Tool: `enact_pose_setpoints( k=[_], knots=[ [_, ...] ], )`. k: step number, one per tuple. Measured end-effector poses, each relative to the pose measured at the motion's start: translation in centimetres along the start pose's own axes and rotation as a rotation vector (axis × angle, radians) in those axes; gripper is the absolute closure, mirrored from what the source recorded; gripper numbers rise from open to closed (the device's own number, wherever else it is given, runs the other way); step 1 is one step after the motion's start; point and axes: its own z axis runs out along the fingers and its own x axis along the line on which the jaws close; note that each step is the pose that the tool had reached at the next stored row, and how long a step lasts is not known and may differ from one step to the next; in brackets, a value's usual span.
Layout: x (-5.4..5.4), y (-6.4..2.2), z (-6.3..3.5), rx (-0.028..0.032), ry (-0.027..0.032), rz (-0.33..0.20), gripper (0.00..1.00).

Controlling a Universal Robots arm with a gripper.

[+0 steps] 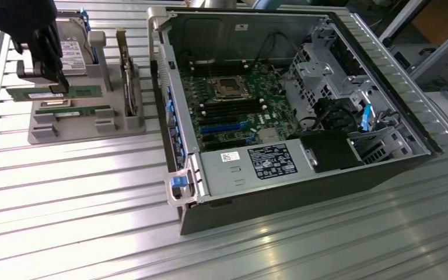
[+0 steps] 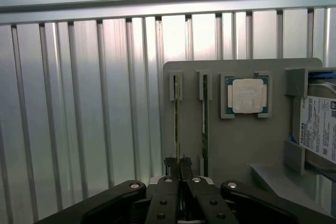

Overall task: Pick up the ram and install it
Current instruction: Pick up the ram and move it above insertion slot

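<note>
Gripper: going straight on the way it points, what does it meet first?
Most likely the tray under the held ram, in line with the gripper. Depth is unclear.

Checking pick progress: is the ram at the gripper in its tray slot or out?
Out. The ram is held by the gripper above the grey tray.

We lose the hard drive point(image 2: 318, 129) past the wrist view's edge, its label print too small to read. The ram point(image 2: 177, 124) shows edge-on, one end hidden behind the gripper point(image 2: 178, 165). In the exterior view the gripper covers part of the tray point(image 1: 84, 131).
</note>
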Motion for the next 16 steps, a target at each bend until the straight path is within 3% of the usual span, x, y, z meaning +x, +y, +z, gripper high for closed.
enact_pose_setpoints(
  k=[16],
  knots=[
    [0.02,-0.02,-0.54,0.0000,0.0001,0.000,0.88]
  ],
)
